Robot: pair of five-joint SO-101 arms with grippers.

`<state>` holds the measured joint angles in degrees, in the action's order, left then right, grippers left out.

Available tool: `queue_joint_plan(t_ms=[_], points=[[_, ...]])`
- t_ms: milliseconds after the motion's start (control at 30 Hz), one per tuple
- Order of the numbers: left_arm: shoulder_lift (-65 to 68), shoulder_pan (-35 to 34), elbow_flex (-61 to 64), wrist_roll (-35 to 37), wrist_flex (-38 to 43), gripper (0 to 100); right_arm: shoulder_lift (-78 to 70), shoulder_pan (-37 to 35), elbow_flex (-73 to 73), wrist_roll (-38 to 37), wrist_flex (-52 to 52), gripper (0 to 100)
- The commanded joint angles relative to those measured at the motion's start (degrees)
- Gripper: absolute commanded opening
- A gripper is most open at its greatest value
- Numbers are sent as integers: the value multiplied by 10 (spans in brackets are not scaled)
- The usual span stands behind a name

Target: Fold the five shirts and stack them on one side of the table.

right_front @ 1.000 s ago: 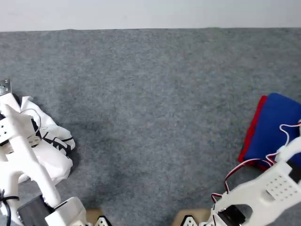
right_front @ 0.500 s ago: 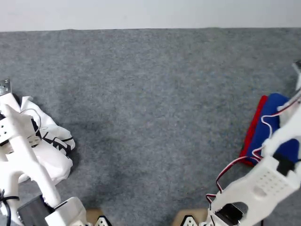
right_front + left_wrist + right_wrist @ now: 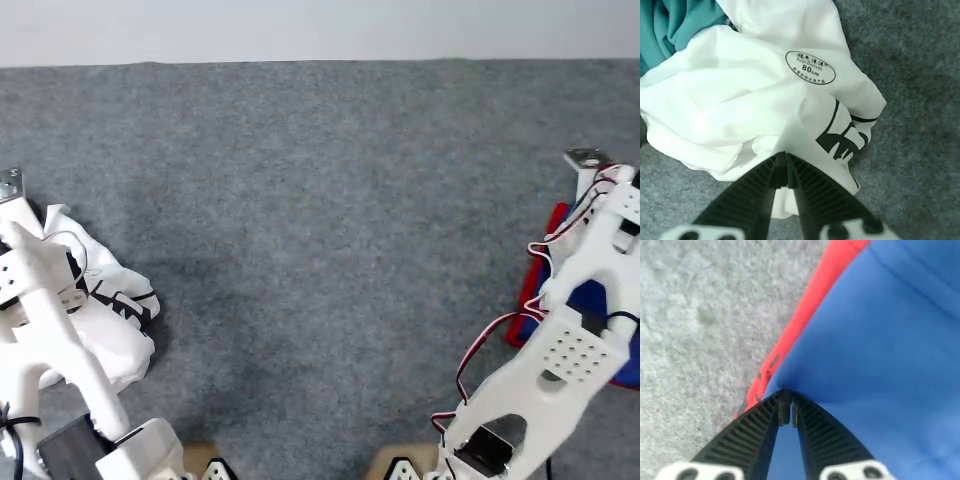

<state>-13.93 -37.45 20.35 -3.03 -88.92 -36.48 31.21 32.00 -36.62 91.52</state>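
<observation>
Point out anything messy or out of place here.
The white shirt lies crumpled and unfolded on the left, with a teal shirt bunched beside it. The folded blue shirt on the red shirt looks tidy.

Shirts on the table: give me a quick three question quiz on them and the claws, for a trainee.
1. True or false: the blue shirt lies on the red shirt.
2. Which colour of shirt peeks out beside the white shirt? A teal, B yellow, C purple.
3. Fill in: the right claw is over the blue shirt with its jaws ____.
Key: 1 true; 2 A, the teal shirt; 3 shut.
</observation>
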Motion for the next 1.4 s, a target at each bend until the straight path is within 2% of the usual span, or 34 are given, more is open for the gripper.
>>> queue_joint_plan(t_ms=[0,167,367,467,600,767,1067,1167,1367], points=[[-16,2,-2,-3,7,6,100,12,13,5,-17,11],[-16,2,-1,-3,7,6,99,10,10,5,-125,11],[-16,2,-1,-3,7,6,-7,3,10,5,-247,10],[-16,2,-1,-3,7,6,-59,-5,13,5,-264,10],[-16,2,9,-3,7,6,-60,-25,14,5,-248,10],[-17,2,17,-4,7,6,19,-17,23,6,-184,10],[-17,2,16,-4,7,6,138,94,23,0,-52,10],[-17,2,16,-4,7,6,143,141,23,-7,-27,10],[-17,2,17,-4,7,6,101,216,-16,-69,-19,10]])
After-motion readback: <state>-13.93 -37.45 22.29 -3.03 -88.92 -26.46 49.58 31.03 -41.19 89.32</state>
